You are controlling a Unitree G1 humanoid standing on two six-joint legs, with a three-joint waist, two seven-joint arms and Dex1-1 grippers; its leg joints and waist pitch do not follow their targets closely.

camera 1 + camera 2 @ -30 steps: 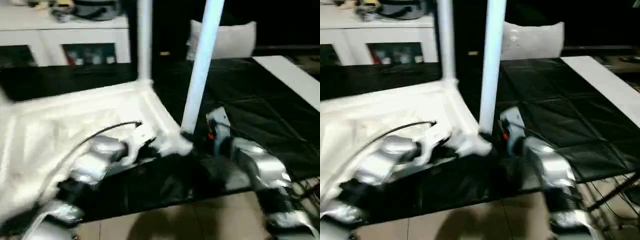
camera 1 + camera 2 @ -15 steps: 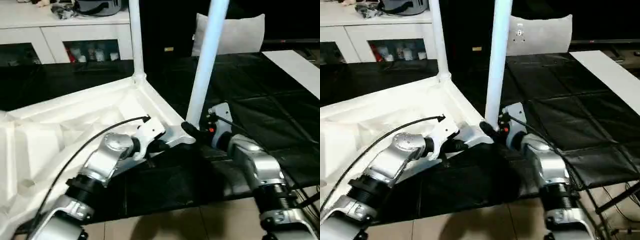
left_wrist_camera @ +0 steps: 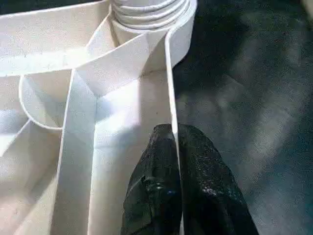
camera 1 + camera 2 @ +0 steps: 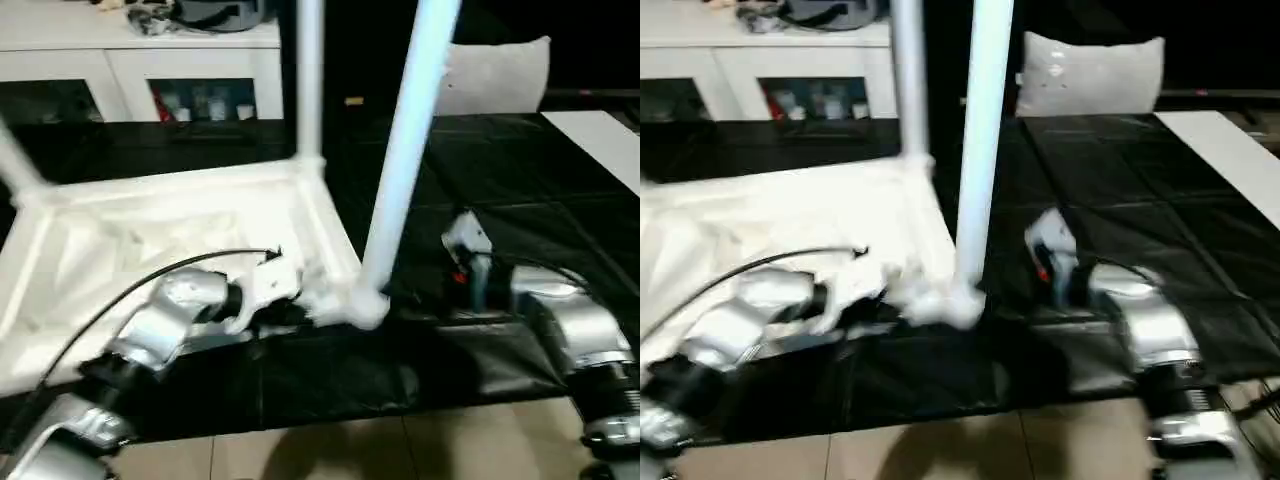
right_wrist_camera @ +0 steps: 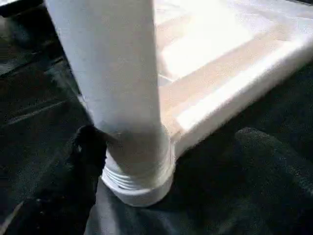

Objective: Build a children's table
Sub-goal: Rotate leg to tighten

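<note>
The white table top (image 4: 150, 220) lies upside down on the black mat, ribs facing up. A long white leg (image 4: 405, 160) stands in its near right corner socket (image 5: 139, 183). Another leg (image 4: 308, 80) stands at the far right corner, and a third (image 4: 15, 160) slants up at the far left. My left gripper (image 3: 173, 129) is shut on the top's thin rim (image 3: 170, 88), just short of that near right socket. My right gripper (image 4: 415, 298) sits low on the mat, close beside the base of the near leg (image 5: 122, 88).
A white cabinet (image 4: 140, 50) with shelves stands behind the mat. A white cushion (image 4: 495, 75) lies at the back right and a white board (image 4: 600, 140) at the far right. The black mat (image 4: 520, 170) ends at tiled floor (image 4: 350, 450) in front.
The camera has shifted. My right arm now sits a little farther to the right of the near leg's base. My left gripper still holds the rim.
</note>
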